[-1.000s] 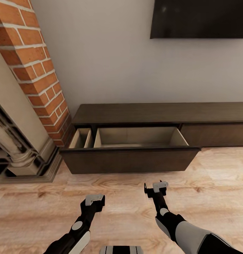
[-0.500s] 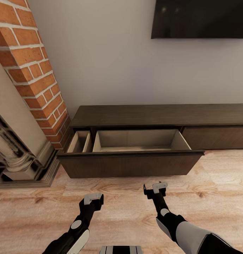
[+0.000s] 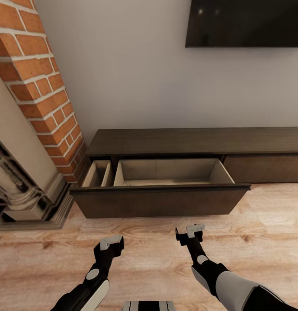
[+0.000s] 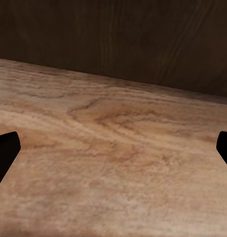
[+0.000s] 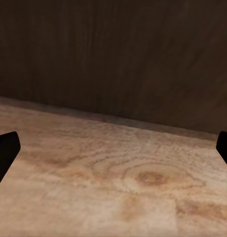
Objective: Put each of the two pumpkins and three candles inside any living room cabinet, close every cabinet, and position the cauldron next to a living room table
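Currently, the cabinet (image 3: 196,142) stands against the far wall, with its wide drawer (image 3: 159,199) pulled out toward the robot; the pale wood interior shows two compartments, a narrow one at the left and a large one at the right, and both appear bare. Both hands hang above the wood floor (image 3: 261,224) on the near side of the drawer front, apart from it. The left hand (image 3: 110,244) sits near and left; the right hand (image 3: 190,232) sits slightly farther and right, closer to the drawer front. In each wrist view the fingertips (image 4: 5,150) (image 5: 5,148) stand at opposite edges with floor and dark wood between them, so both hands are released and grasp nothing. A brick column (image 3: 40,86) rises at the left, and a dark screen (image 3: 246,23) hangs on the wall. Compared with half a second ago, the left hand has shifted slightly to the left; the cabinet and drawer are unchanged.
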{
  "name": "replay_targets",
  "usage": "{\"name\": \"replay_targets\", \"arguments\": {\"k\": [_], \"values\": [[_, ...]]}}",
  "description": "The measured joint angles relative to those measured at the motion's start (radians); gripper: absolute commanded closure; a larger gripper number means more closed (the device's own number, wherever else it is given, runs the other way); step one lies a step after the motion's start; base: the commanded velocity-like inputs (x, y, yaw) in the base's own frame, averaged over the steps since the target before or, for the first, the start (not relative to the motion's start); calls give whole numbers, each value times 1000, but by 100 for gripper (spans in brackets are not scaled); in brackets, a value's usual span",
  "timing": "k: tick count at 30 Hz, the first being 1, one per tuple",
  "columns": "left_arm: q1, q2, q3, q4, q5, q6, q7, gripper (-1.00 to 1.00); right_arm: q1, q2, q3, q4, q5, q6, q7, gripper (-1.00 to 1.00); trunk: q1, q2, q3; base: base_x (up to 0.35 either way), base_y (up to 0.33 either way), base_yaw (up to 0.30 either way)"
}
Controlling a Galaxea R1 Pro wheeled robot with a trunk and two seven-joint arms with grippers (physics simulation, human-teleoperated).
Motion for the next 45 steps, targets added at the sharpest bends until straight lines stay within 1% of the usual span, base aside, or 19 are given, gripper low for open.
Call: {"name": "replay_targets", "arguments": {"k": [3,4,6,7,8,10,11,13,14,16,19,21,25,31,35,37,39,42,45], "values": [[0,-1,-1,0,-1,-4,5,-100,2,-1,0,0,-1,-32,0,-100,0,0,0,0,0,0],[0,-1,-2,-1,-13,-6,6,-100,3,-1,0,0,-2,-64,-2,-100,0,0,0,0,0,0],[0,-5,-6,0,-62,-7,8,-100,3,-1,-1,0,-5,-95,-7,-100,0,0,0,0,0,0],[0,-7,-5,0,-98,-7,9,-100,3,0,-1,0,-5,-102,-10,-100,0,0,0,0,0,0],[0,-8,-4,0,-117,-7,9,-100,3,0,-1,0,-5,-105,-11,-100,0,0,0,0,0,0],[0,-13,-6,2,-179,-9,10,-100,3,1,-1,-1,-4,-114,-19,-100,0,0,0,0,0,0],[0,-15,-7,2,-191,-10,10,-100,3,1,-1,-1,-4,-117,-21,-100,0,0,0,0,0,0],[0,-27,-8,1,-230,-19,11,-100,4,1,-1,-1,-3,-142,-32,-100,0,0,0,0,0,0],[0,-30,-8,1,-238,-22,11,-100,3,1,-1,-2,-3,-152,-35,-100,0,0,0,0,0,0],[2,-39,-9,1,-267,-38,13,-100,4,1,-1,-1,-5,-187,-46,-100,0,0,0,0,0,0],[3,-43,-9,1,-296,-72,26,-100,3,1,-1,-1,-5,-209,-55,-100,0,0,0,0,0,0],[5,-44,-10,1,-305,-89,44,-100,3,1,-1,0,-4,-215,-57,-100,0,0,0,0,0,0],[6,-45,-11,-1,-312,-109,73,-100,4,1,-1,1,-4,-220,-59,-100,0,0,0,0,0,0],[9,-45,-11,-2,-313,-142,80,-100,14,-2,-2,0,-5,-236,-60,-100,0,0,0,0,0,0],[8,-46,-23,-19,-313,-147,75,-100,27,-1,-2,0,-9,-262,-61,-100,0,0,0,0,0,0],[8,-49,-27,-31,-312,-145,78,-100,28,-1,-2,0,-19,-264,-61,-100,0,0,0,0,0,0],[8,-67,-27,-24,-307,-144,76,-100,29,0,-2,0,-37,-264,-60,-100,0,0,0,0,0,0],[6,-79,-25,17,-312,-146,71,-100,29,1,-2,0,-45,-263,-60,-100,0,0,0,0,0,0],[5,-100,-29,38,-315,-147,70,-100,29,2,-2,0,-48,-262,-60,-100,0,0,0,0,0,0]]}}
